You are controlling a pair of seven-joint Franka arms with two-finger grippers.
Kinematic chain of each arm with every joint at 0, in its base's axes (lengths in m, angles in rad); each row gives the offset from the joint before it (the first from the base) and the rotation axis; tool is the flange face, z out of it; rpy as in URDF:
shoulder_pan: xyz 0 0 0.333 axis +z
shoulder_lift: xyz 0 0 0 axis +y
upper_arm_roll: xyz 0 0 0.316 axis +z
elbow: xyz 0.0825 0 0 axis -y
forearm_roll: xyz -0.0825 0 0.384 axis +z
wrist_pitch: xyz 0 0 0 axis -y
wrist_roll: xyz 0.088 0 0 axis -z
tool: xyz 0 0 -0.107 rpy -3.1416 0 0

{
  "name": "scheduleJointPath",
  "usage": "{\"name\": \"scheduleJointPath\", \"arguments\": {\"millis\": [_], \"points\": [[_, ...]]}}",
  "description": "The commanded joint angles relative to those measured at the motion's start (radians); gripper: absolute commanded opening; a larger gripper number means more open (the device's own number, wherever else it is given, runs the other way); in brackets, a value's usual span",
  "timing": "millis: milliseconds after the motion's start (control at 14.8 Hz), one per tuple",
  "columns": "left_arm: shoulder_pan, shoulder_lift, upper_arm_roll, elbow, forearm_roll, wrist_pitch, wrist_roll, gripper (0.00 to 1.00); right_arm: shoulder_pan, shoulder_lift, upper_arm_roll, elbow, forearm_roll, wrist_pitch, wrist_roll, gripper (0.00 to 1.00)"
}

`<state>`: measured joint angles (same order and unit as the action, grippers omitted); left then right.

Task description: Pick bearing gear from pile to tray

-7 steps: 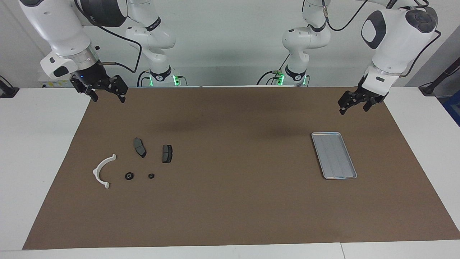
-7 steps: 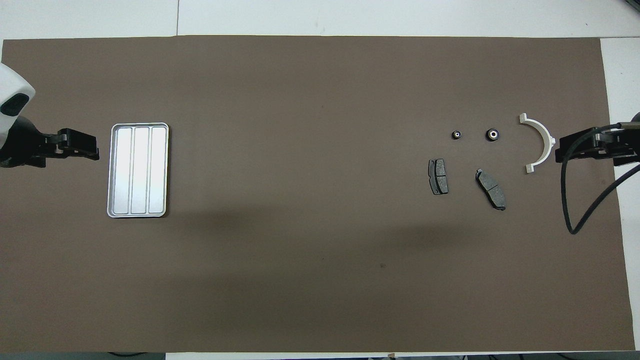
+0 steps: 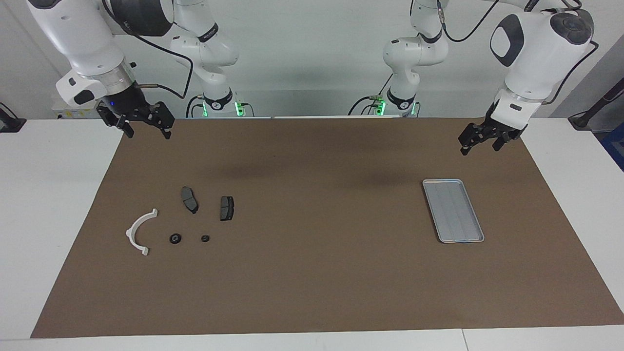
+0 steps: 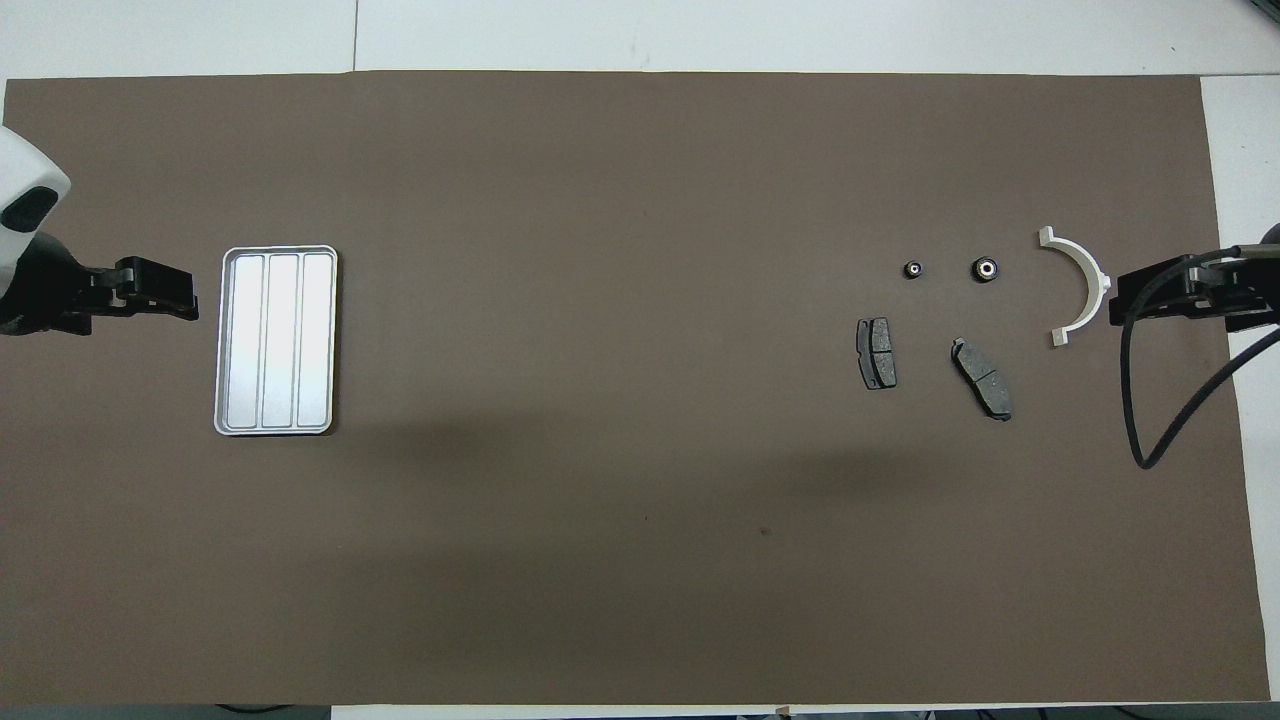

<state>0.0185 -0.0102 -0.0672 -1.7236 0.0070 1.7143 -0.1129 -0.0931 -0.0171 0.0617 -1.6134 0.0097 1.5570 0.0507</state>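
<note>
The right gripper (image 3: 146, 127) is held up in the air over the mat's edge at the right arm's end, its fingers spread apart and nothing between them. The left gripper (image 3: 480, 143) is likewise raised, open and empty, over the mat edge at the left arm's end; this arm appears to be waiting.

The pile lies on the brown mat (image 3: 312, 273) toward the right arm's end, and so the right gripper is judged to be the one placed for the pick. Two small black bearing gears, a larger one (image 3: 175, 238) and a smaller one (image 3: 205, 238), lie near each other, apart from the white curved arc (image 3: 138, 233) beside them. Two dark brake pads (image 3: 189, 199) (image 3: 226, 207) lie nearer to the robots.

The tray (image 3: 441, 185) rests empty toward the left arm's end, well apart from the pile.
</note>
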Motion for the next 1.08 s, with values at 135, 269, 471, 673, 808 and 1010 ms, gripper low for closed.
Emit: {"name": "scheduleJointPath", "arguments": {"millis": [135, 269, 471, 673, 808, 1010], "points": [[-0.002, -0.028, 0.001, -0.028, 0.008, 0.002, 0.004, 1.00, -0.019, -0.027, 0.006, -0.023, 0.015, 0.009, 0.000, 1.00], [-0.002, -0.028, 0.001, -0.030, 0.008, 0.002, 0.004, 1.00, -0.030, -0.029, 0.003, -0.022, 0.009, 0.003, -0.005, 1.00], [-0.002, -0.028, 0.001, -0.028, 0.010, 0.002, 0.004, 1.00, -0.047, -0.032, 0.003, -0.023, 0.009, 0.008, -0.032, 1.00], [-0.002, -0.028, 0.001, -0.028, 0.010, 0.002, 0.004, 1.00, -0.047, -0.026, 0.003, -0.033, 0.007, 0.043, -0.074, 1.00], [-0.002, -0.028, 0.001, -0.030, 0.010, 0.002, 0.004, 1.00, -0.050, -0.014, 0.003, -0.059, 0.007, 0.125, -0.113, 1.00], [-0.002, -0.028, 0.001, -0.028, 0.010, 0.002, 0.004, 1.00, -0.063, 0.025, 0.003, -0.132, 0.007, 0.262, -0.121, 1.00]]}}
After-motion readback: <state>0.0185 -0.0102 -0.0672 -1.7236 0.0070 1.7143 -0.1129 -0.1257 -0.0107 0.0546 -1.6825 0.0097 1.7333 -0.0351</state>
